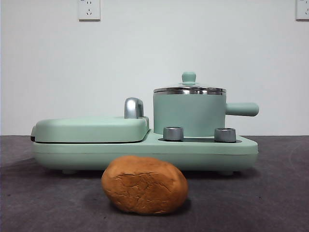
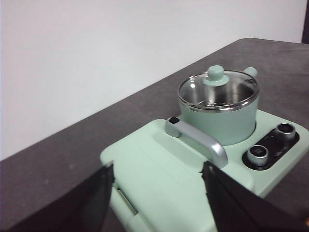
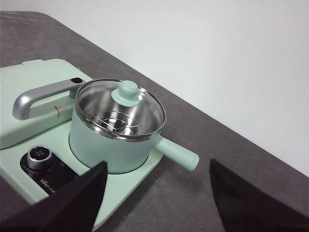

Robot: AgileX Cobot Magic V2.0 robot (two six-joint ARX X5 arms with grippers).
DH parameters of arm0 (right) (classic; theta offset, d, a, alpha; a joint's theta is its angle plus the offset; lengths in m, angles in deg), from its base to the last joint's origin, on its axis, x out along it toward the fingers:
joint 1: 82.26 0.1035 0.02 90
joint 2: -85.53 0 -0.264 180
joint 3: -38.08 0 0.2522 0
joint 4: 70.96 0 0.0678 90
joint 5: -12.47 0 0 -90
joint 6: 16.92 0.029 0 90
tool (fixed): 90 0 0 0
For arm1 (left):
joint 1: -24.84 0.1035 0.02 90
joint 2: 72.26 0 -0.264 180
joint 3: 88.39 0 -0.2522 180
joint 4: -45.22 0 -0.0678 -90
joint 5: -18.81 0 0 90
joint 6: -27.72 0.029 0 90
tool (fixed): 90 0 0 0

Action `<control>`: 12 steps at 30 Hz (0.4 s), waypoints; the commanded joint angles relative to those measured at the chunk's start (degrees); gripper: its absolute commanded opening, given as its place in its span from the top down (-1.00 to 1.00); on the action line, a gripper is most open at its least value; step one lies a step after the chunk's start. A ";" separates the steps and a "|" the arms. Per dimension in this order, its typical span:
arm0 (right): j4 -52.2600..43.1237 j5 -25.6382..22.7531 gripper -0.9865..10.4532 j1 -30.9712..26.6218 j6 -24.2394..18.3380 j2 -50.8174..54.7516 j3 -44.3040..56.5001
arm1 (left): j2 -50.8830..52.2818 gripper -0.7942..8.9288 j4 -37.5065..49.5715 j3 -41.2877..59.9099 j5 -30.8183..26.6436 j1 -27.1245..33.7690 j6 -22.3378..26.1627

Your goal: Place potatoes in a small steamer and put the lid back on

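Table (image 1: 280, 203): dark grey, matte, faintly mottled surface, running back to a plain white wall (image 1: 145, 58). Two white wall sockets high on the wall, one at upper left (image 1: 89, 9), one cut off at the upper right corner (image 1: 302, 9).

Potato (image 1: 144, 184): orange-brown, cracked skin, lying on the table at the front, just ahead of the cooker base and apart from it. Nothing touches it. Seen in the front view, and as a sliver at the lower right edge of the left wrist view.

Cooker base (image 1: 145, 152): long mint-green unit standing on the table. Its left half carries a flat closed grill plate (image 1: 91, 129) with a curved silver handle (image 1: 133, 108). Two steel dials (image 1: 173, 133) sit on a dark panel at the front of the right half.

Steamer (image 1: 189, 115): mint-green pot with steel rim, upright on the right half of the base, behind the dials. Stubby green side handle (image 1: 241, 109) points right, away from the grill plate. Right wrist view shows a wire rack (image 3: 116, 123) inside and no food in it.

Lid (image 3: 120, 110): clear glass, steel rim, green knob (image 1: 189, 77) on top. It sits on the pot, closed and level.

Left hand (image 2: 157, 193): above the grill plate end of the base, jaws spread wide, gripping nothing, touching nothing.

Right hand (image 3: 159, 193): above the table by the pot's handle side, jaws likewise wide apart and empty.

Neither hand shows in the front view.
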 commanded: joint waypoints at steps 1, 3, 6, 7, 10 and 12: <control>-0.42 -0.04 0.23 0.15 0.68 -0.17 -0.85 | -1.07 0.18 1.46 -1.09 0.09 -0.87 -1.90; -0.39 -0.04 0.23 0.15 0.90 -0.17 -0.85 | -2.32 0.18 3.69 -1.09 0.09 -1.90 -3.76; -0.44 -0.07 0.23 0.15 0.90 -0.20 -0.85 | -4.92 0.18 8.52 -1.09 0.07 -3.87 -6.16; -0.44 -0.09 0.23 0.15 0.90 -0.20 -0.85 | -6.16 0.18 10.54 -1.18 -0.07 -4.70 -7.08; -0.42 -0.26 0.23 0.15 0.92 -0.20 -0.85 | -10.82 0.18 14.62 -2.23 -1.27 -7.39 -9.05; -0.42 -0.26 0.23 0.15 1.29 -0.20 -0.85 | -14.45 0.18 15.78 -3.74 -2.58 -9.49 -9.05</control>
